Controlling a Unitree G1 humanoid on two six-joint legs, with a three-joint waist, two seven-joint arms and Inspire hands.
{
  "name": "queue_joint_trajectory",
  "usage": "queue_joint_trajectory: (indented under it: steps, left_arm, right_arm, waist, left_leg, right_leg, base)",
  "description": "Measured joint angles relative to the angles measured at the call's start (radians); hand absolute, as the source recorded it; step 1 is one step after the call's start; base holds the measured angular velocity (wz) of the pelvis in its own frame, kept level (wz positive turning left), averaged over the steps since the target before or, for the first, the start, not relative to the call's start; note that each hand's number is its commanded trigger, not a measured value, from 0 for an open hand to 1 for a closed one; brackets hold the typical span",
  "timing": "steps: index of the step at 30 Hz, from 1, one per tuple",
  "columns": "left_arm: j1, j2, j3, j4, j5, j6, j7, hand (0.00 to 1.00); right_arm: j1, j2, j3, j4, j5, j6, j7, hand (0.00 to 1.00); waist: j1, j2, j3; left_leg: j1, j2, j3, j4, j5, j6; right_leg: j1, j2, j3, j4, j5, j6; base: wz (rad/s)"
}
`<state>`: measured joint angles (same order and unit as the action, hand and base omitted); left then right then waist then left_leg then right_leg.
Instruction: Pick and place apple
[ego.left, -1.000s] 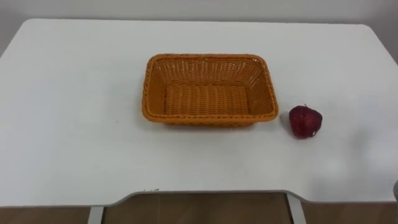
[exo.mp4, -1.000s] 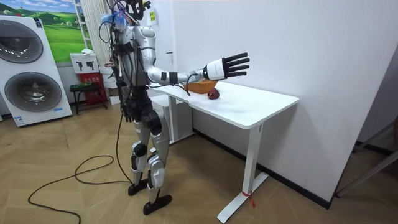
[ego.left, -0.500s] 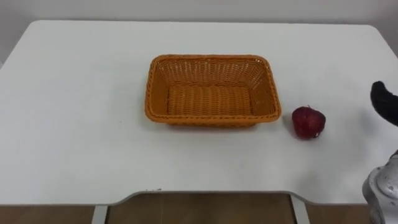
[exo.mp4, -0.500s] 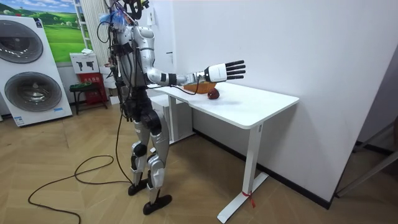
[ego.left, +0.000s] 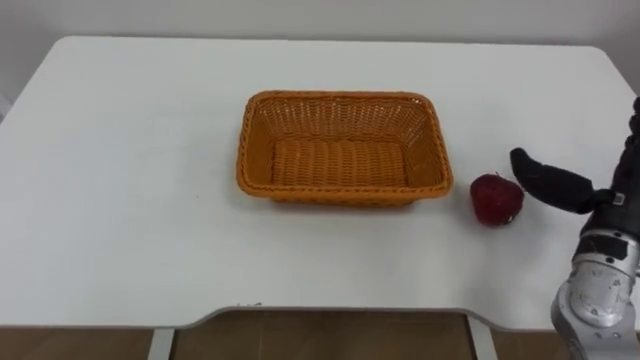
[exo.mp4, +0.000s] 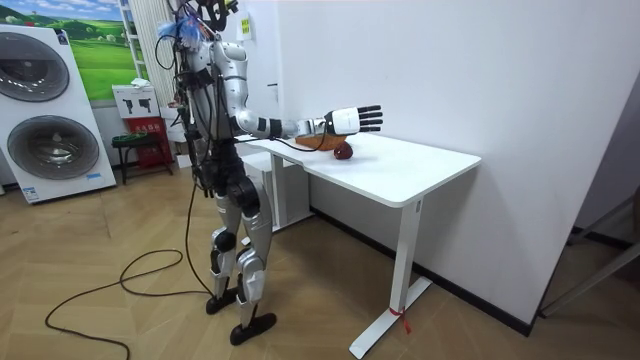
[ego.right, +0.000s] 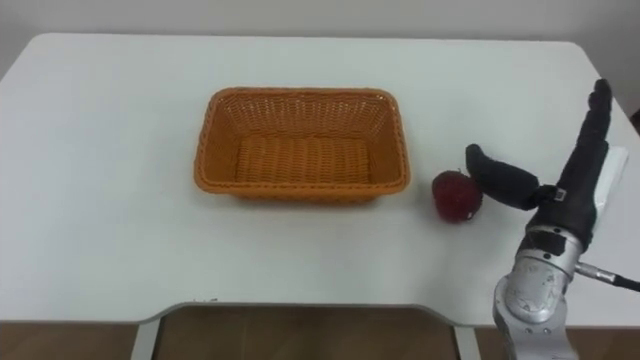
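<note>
one step in hand: the reach. the right hand (ego.right: 578, 185) hangs near the apple (ego.right: 457, 196), nothing grasped yet.
hand: fingers straight, thumb splayed toward the fruit; whether it touches cannot be told.
next move: likely lower, curl round the apple, then carry it left to the basket (ego.right: 300, 93).
apple: dark red, round, on the white table (ego.right: 100, 150) just right of the basket, apart from it.

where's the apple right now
The apple sits on the white table, just right of the orange basket in the eye views, with the open right hand close beside it.
</note>
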<state>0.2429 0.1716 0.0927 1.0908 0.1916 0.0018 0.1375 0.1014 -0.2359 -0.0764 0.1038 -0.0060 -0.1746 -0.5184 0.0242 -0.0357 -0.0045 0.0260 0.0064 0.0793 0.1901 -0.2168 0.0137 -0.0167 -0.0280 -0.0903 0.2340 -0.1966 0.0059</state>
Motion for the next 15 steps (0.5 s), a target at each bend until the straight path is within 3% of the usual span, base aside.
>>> queue_joint_trajectory:
  steps: [15]
  left_arm:
    - [-0.001, -0.004, 0.000, 0.006, 0.000, 0.004, -0.001, 0.00]
  right_arm:
    - [0.000, 0.000, 0.024, 0.004, 0.000, 0.002, 0.085, 0.00]
  waist:
    - [0.010, 0.000, 0.0014]
  left_leg:
    - [-0.004, 0.000, -0.006, -0.001, 0.000, 0.000]
  right_leg:
    - [0.006, 0.000, -0.008, -0.013, 0.004, 0.000]
  base:
    - [0.00]
